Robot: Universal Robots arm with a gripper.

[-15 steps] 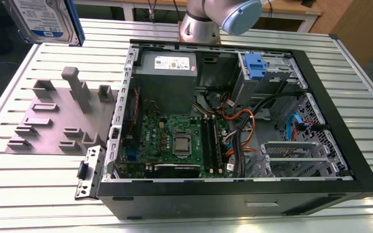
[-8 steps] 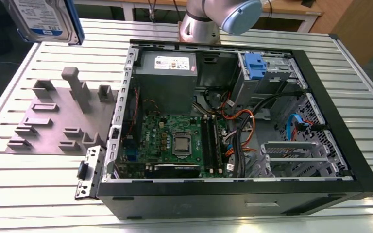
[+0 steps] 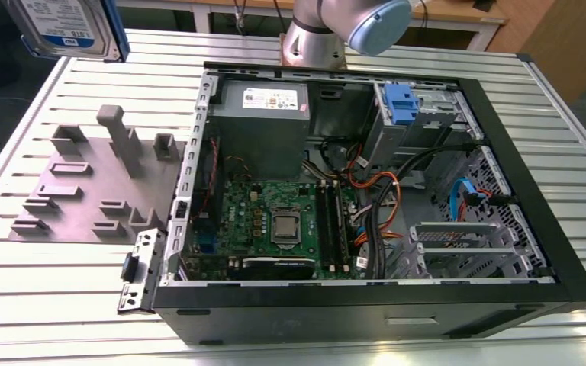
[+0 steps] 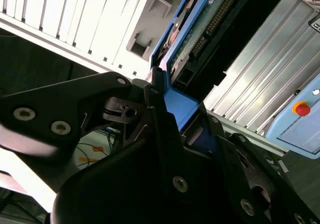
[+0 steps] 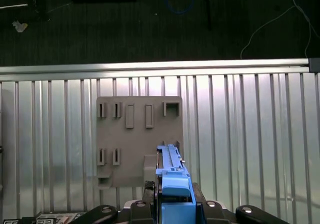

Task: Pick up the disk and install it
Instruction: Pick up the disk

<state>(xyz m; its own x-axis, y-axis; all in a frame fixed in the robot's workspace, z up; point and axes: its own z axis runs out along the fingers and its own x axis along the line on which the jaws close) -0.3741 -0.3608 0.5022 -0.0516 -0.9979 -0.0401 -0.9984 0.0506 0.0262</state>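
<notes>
Clearly the gripper (image 5: 175, 206) pinches the disk's (image 3: 64, 27) end — long axis straight out from the claw — near the table's (image 3: 578, 99) corner, well apart from the case (image 3: 375, 305).

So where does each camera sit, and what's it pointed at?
Exterior view: off the arm, above, looking down into the open computer case; an arm joint shows.
Second wrist view: at the wrist, looking along the gripper clamping the disk.
First wrist view: at the wrist, looking down past the gripper onto the grey fixture plate.
All share the disk.
</notes>
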